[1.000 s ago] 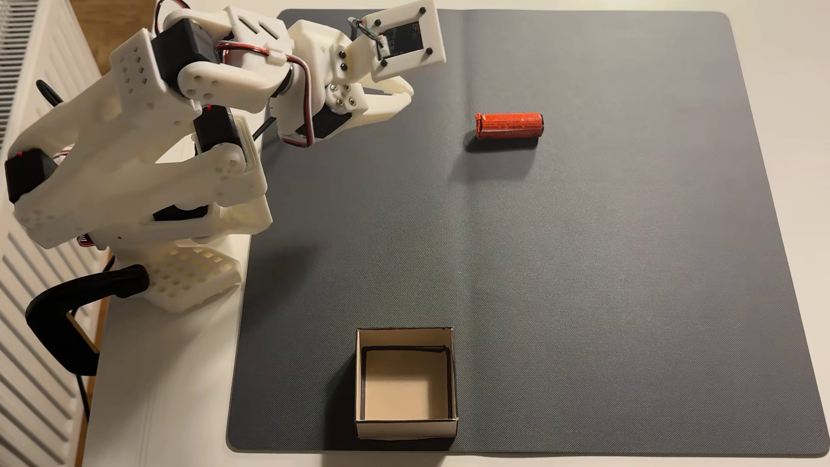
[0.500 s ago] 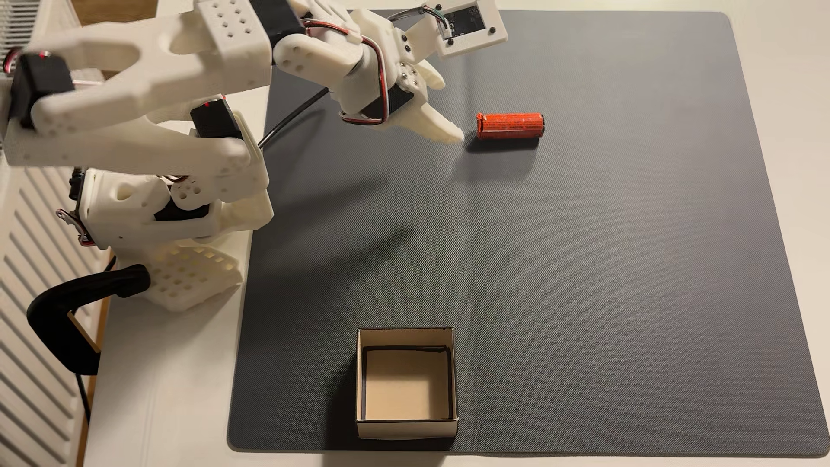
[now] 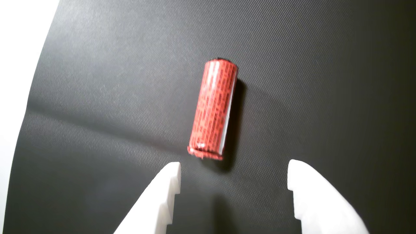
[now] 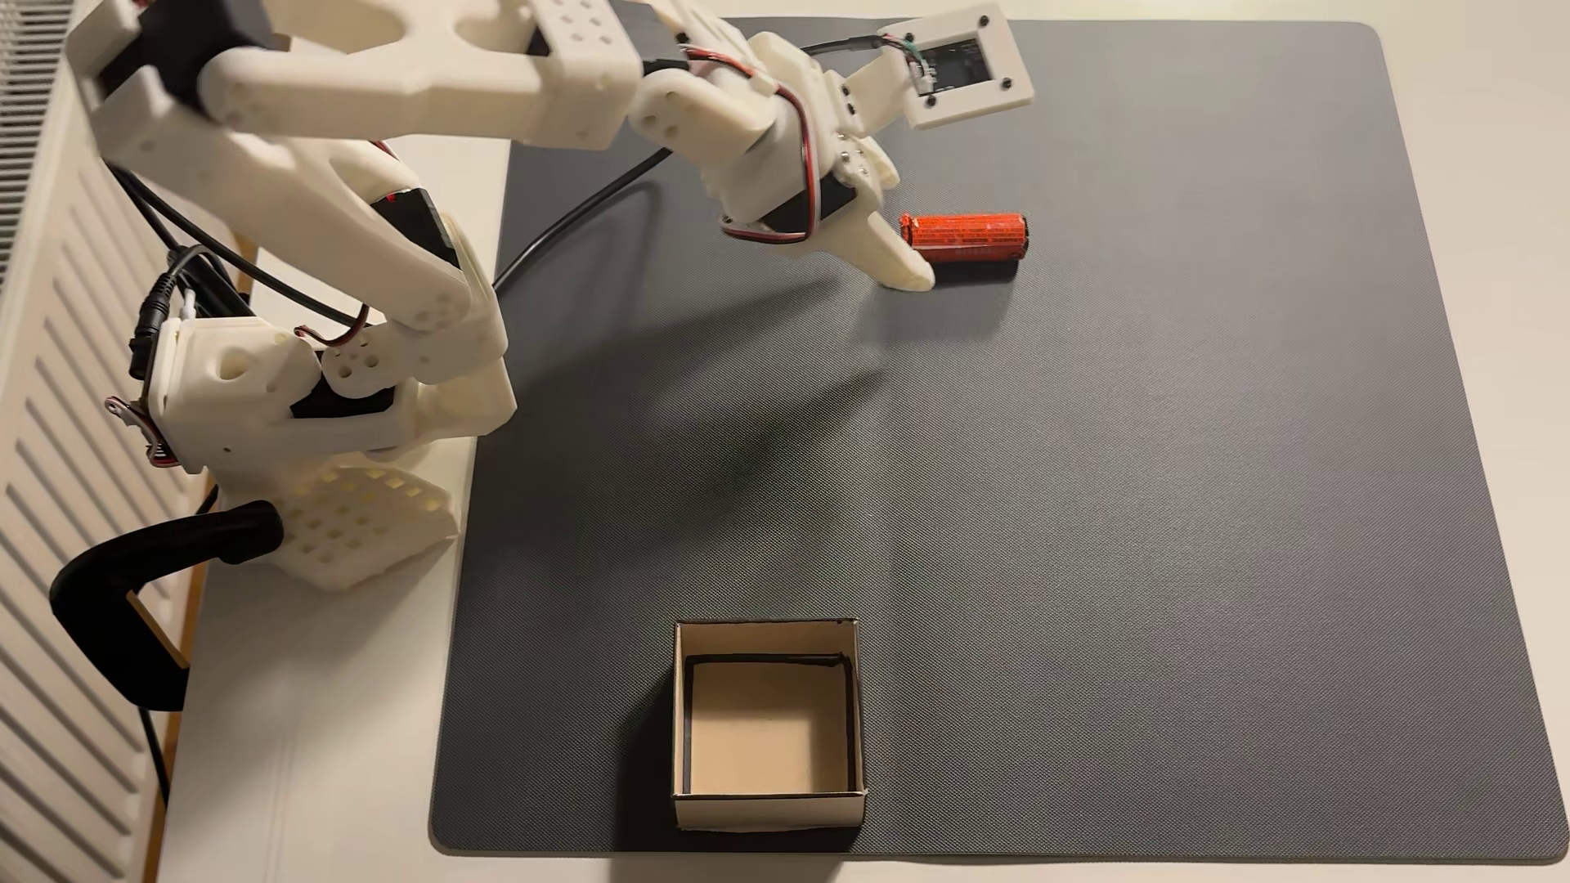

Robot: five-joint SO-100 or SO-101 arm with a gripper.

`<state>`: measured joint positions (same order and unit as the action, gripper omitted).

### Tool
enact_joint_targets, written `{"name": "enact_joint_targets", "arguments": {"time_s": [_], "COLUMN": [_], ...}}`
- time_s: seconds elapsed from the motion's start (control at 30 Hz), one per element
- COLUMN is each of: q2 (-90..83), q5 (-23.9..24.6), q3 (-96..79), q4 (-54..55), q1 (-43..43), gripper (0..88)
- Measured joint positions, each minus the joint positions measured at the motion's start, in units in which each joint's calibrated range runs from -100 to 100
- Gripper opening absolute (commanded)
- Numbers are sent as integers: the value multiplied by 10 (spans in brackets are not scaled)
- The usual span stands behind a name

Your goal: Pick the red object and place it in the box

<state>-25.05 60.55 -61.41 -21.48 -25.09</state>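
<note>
The red object [image 4: 964,236] is seen lying on its side on the grey mat [image 4: 1104,509], towards the far side of the mat in the fixed view. It is not yet lifted; no contact with the pincer [image 3: 234,169] can be made out. In the wrist view the cylinder [image 3: 213,109] is seen lengthwise, crinkled end nearest the camera, dark end away.

The pincer is part open and holds nothing. In the wrist view its two white fingertips [image 3: 170,178] are placed either side of a gap wider than the cylinder, with the crinkled end just ahead of the gap and slightly towards the left fingertip. In the fixed view one finger [image 4: 896,259] is seen just beside the crinkled end, low over the mat; whether it touches the mat cannot be told.

The box [image 4: 769,802] is seen open and empty at the near edge of the mat, well apart from the cylinder. The mat is laid on a white worktop [image 4: 340,722].

Progress is judged as early: the approach is nearly made, the grasp is not. Left to be done: the fingers brought around the body, closure, lift, carry to the box, release.
</note>
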Motion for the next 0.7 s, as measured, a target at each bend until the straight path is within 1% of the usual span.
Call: {"name": "enact_joint_targets", "arguments": {"time_s": [0.33,0.53,0.7], "q2": [129,185,212], "q5": [-2,-2,-2], "q3": [102,110,115], "q4": [2,57,67], "q1": [-1,-1,-1], "gripper": [255,255,255]}}
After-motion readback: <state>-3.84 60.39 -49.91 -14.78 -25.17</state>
